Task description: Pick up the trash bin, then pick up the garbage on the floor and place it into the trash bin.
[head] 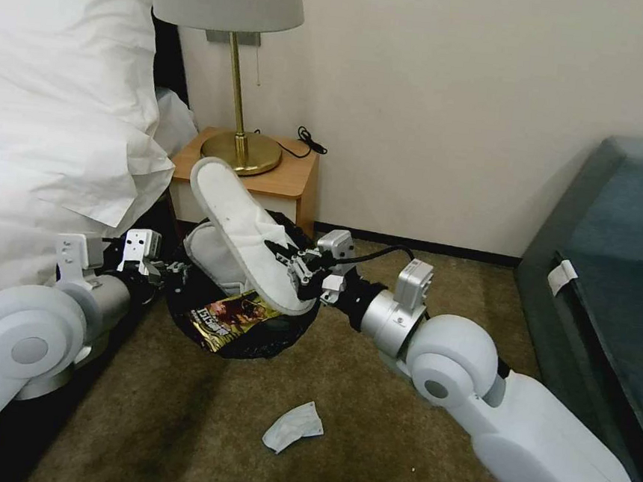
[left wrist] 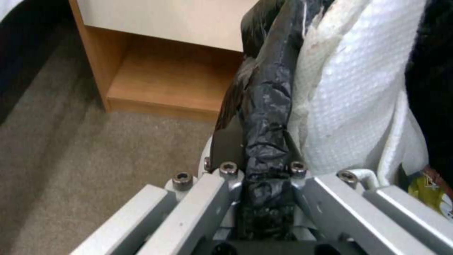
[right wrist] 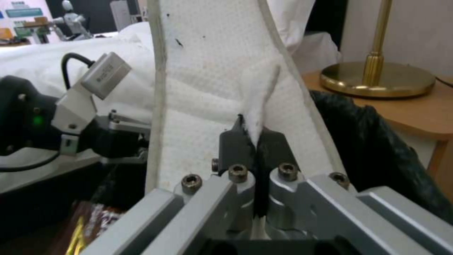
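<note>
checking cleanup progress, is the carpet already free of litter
No, a crumpled white tissue lies on the brown carpet in front of the black-bag-lined round trash bin.

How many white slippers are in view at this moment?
2: one slipper pinched by the right gripper over the trash bin, and a second slipper standing inside the bin beneath it. More may be hidden inside.

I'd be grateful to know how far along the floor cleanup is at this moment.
Done: the left gripper holds the trash bin by its bag-lined rim, with one white slipper and a snack wrapper already at its mouth. In hand: the right gripper pinches a second slipper over the bin, not yet released. Left: a crumpled white tissue lies on the carpet.
</note>
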